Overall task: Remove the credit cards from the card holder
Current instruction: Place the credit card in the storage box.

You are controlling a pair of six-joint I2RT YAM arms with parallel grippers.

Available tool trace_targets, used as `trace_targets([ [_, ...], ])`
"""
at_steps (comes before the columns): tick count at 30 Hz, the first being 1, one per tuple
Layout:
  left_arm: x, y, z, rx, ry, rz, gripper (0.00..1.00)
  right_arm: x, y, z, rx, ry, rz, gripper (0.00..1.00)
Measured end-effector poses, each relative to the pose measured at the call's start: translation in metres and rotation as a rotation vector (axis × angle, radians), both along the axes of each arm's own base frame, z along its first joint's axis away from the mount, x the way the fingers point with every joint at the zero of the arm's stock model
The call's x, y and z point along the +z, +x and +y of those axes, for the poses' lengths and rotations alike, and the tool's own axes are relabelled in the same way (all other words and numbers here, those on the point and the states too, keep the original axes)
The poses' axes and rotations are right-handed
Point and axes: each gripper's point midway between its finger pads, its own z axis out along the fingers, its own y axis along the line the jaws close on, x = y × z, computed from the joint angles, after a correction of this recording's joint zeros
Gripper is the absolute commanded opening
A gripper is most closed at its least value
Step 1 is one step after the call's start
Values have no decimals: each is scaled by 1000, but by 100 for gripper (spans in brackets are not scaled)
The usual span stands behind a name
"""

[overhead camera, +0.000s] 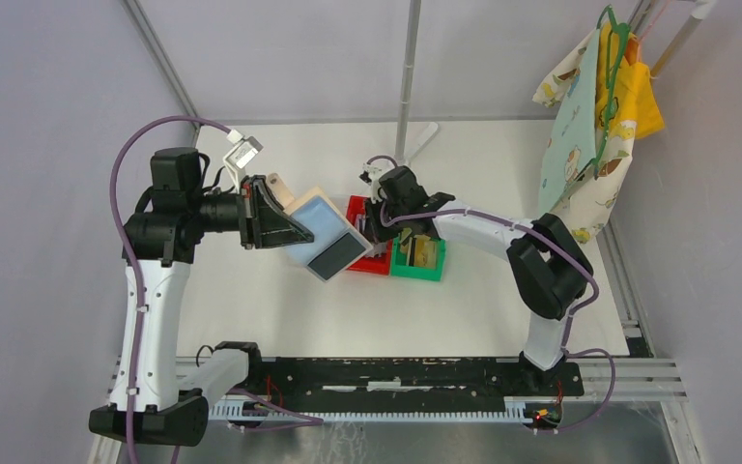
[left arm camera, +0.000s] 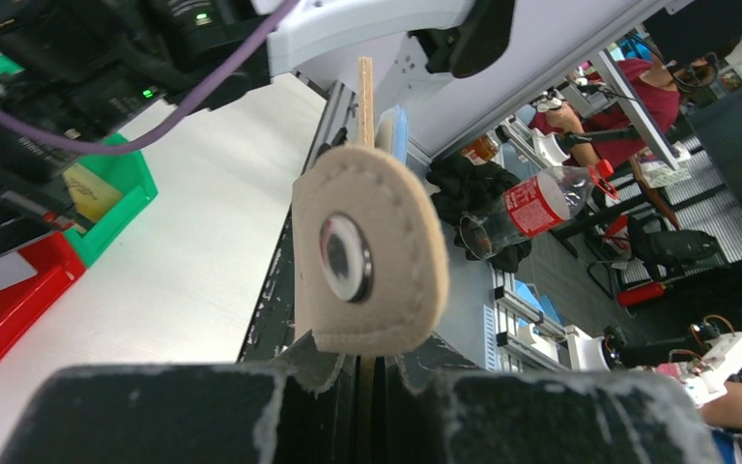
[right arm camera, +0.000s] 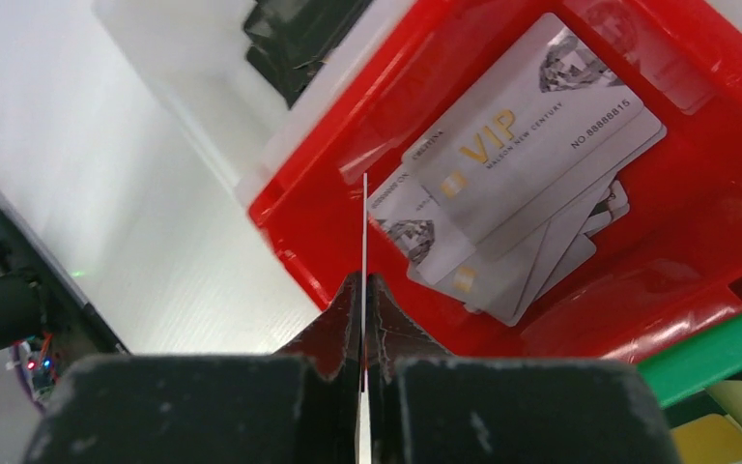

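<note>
Card: one thin card, seen edge-on from the right wrist, its long axis running straight out from the fingertips toward the bin.
Right gripper: clamped on the card's near end, jaws pressed flat on both faces.
Red bin: directly beyond the card's free end. The card's line crosses the near wall and ends just inside it, so a drop looks likely to land inside, though close to that wall.
Cards: several silvery ones lie fanned flat on the red bin's floor. They sit to the right of the held card and apart from it.
Green bin: touches the red bin on its far-right side, with yellowish pieces inside. It is off the card's line.
Left gripper: closed on the holder's lower edge, gripping it on edge.
Holder: held up in the air, with its tan flap and snap facing the left wrist camera. From above it lies open, blue lining up, just left of the red bin and clear of the table.
Left in the holder: cannot tell. A dark patch shows at its lower end, but no card edge reads clearly.
Nearer arm: the right is over the bin and the left is beside it.
Next move, as a judgement: part the right fingers so the card falls, nudging a little further in first to keep clear of the near wall.
</note>
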Motion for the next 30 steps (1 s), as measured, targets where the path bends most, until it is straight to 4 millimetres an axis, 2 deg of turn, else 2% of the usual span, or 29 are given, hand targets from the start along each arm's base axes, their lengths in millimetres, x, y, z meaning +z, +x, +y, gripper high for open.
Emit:
trace_targets([
  [6, 6, -11, -1, -62, -45, 8, 2, -31, 5, 0, -15, -52, 39, 2],
  [10, 4, -14, -1, -86, -59, 29, 2, -37, 10, 5, -17, -58, 43, 16],
  [12, 2, -14, -1, -90, -61, 42, 2, -36, 12, 8, -17, -55, 36, 27],
  [17, 0, -16, -1, -99, -66, 55, 2, -32, 18, 11, -21, -66, -3, 45],
  [20, -1, -16, -1, -100, -66, 50, 2, -31, 22, 8, -32, -86, -28, 53],
  [24, -1, -16, -1, -100, -66, 46, 2, -20, 28, -1, -57, -129, -71, 59],
  [30, -1, -16, -1, -101, -66, 40, 2, 22, 40, -16, -117, -167, -185, 71],
])
